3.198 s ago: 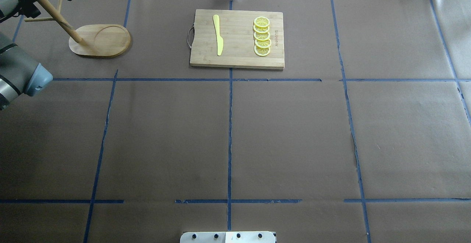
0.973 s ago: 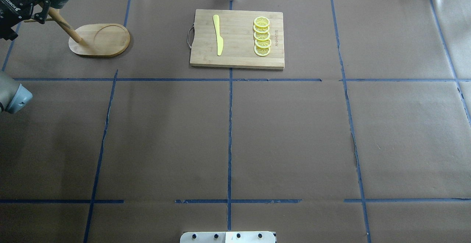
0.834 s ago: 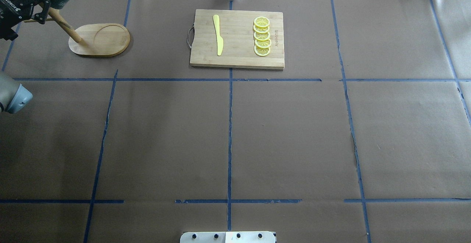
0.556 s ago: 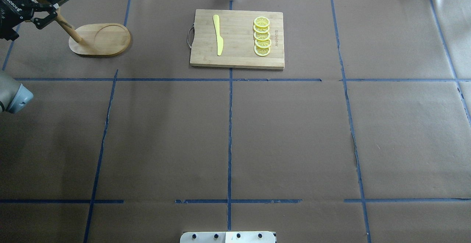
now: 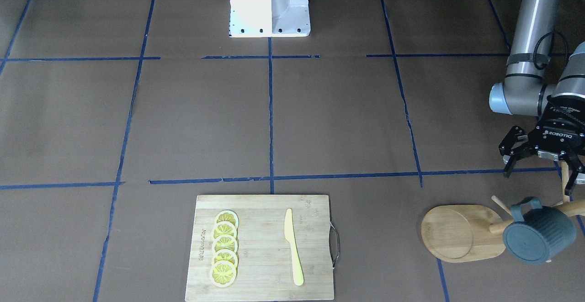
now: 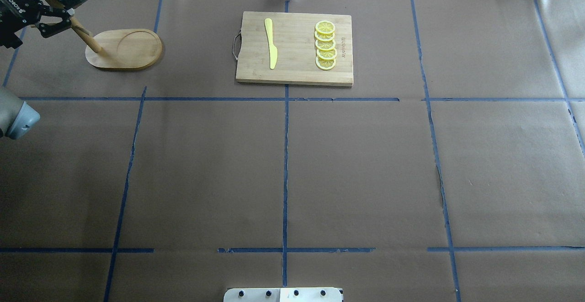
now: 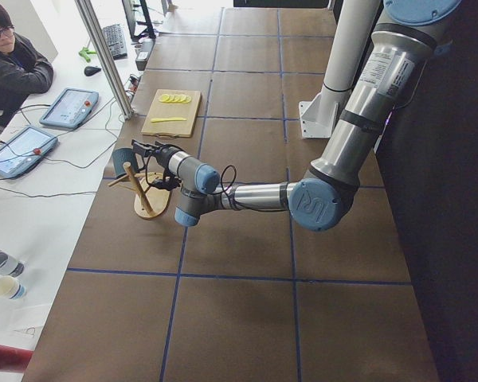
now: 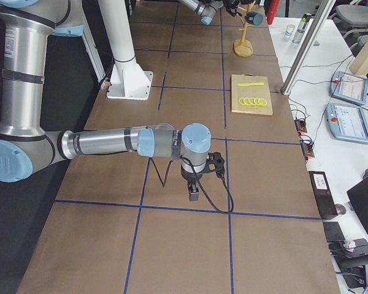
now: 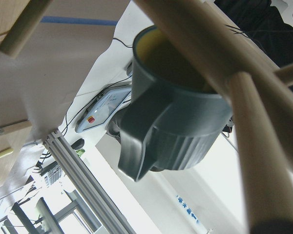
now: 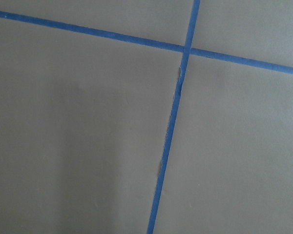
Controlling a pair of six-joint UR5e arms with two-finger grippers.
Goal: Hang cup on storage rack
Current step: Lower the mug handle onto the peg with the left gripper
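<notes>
Blue-grey cup (image 5: 539,238) hangs off the wooden mug tree (image 5: 457,233) at the frame's lower right, carried by the tree alone: the left gripper (image 5: 544,172) just above has fingers spread, gripping nothing. Right gripper (image 8: 195,195) hovers low at the side view's centre, out of the way, and its fingers are apart.

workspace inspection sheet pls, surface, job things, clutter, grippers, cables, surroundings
surface: brown paper-covered table with a blue tape grid
job's things: cup appears hung on a peg of the storage rack, off the table
clutter: bamboo cutting board holding five lemon slices and a yellow knife
grippers: left gripper open, apart from the cup; right gripper low over bare table, open
cables: black cable looping from the right wrist
surroundings: seated operator beside tablets
</notes>
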